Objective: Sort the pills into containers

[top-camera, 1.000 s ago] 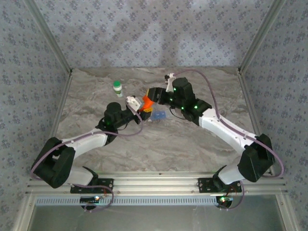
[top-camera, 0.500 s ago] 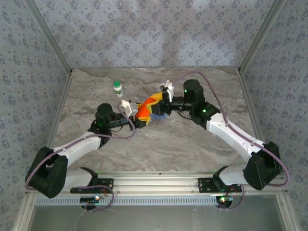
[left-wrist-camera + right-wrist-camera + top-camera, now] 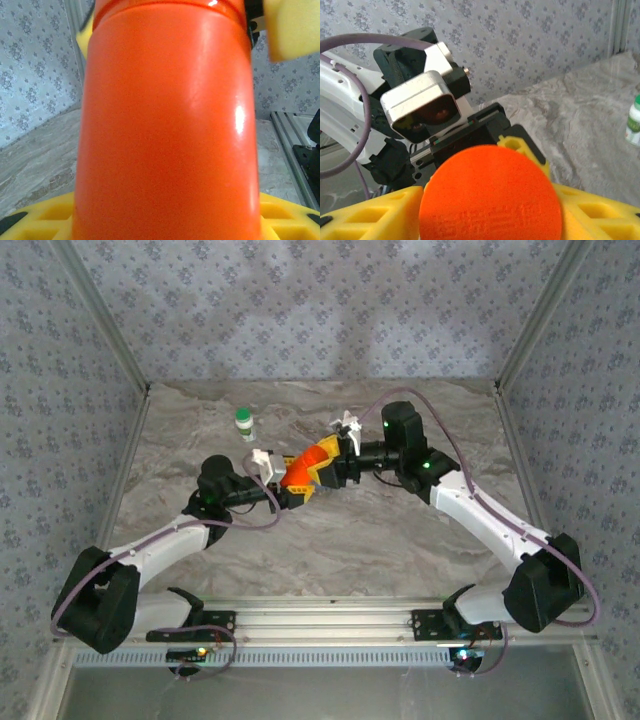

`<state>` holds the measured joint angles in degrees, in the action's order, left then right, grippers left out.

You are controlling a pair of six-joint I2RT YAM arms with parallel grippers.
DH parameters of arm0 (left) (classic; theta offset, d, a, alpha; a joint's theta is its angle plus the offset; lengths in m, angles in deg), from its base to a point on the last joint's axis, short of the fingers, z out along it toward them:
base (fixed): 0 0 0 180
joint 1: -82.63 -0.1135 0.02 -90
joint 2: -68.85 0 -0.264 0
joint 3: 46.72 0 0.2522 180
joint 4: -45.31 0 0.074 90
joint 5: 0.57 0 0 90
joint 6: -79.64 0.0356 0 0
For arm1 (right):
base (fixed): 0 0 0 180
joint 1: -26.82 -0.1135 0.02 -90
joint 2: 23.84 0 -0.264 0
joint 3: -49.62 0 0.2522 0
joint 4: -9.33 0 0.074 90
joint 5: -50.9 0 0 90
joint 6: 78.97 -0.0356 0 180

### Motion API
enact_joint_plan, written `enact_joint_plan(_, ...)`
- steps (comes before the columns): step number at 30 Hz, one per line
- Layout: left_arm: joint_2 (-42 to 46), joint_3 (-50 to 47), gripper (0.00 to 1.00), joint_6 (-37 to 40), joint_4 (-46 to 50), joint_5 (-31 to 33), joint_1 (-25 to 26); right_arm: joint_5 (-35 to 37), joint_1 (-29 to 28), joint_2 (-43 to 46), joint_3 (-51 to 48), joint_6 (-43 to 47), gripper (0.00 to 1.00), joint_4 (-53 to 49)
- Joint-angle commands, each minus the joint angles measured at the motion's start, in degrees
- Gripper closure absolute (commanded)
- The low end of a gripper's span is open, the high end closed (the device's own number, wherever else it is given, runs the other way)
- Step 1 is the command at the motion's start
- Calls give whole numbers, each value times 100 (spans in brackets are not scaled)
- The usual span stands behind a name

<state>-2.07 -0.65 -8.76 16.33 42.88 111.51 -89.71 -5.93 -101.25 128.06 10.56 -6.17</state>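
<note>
While your left gripper (image 3: 290,485) pinches the orange bottle (image 3: 303,465) above the bench (image 3: 400,540), nearer its far edge, your right gripper (image 3: 328,468) has its yellow fingers (image 3: 600,210) on either side of the bottle's round end. You cannot tell whether they press it. The bottle is smooth, glossy orange and lies tilted between the two grippers.

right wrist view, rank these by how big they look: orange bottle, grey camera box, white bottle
1. Orange plastic bottle, round end: largest, but nearest the lens.
2. Grey boxy wrist camera.
3. Small white plastic bottle at the right edge: smallest, but farthest.
</note>
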Motion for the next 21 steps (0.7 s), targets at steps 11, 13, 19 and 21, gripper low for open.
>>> enact_joint_plan(11, -50, 219, 100, -13, 43, 1451, 2, 1116, 272, 312, -19, -777, 2, -190)
enact_joint_plan(13, -45, 274, 100, -20, 181, 1954, 27, 1444, 396, 295, -28, -1223, 2, -3)
enact_joint_plan(19, -114, 275, 100, 89, 72, 3142, 335, 2988, 65, 75, 549, -2387, 1, 7)
enact_joint_plan(21, -158, 297, 100, 202, 88, 3510, 487, 3626, -213, -88, 943, -2589, 1, -329)
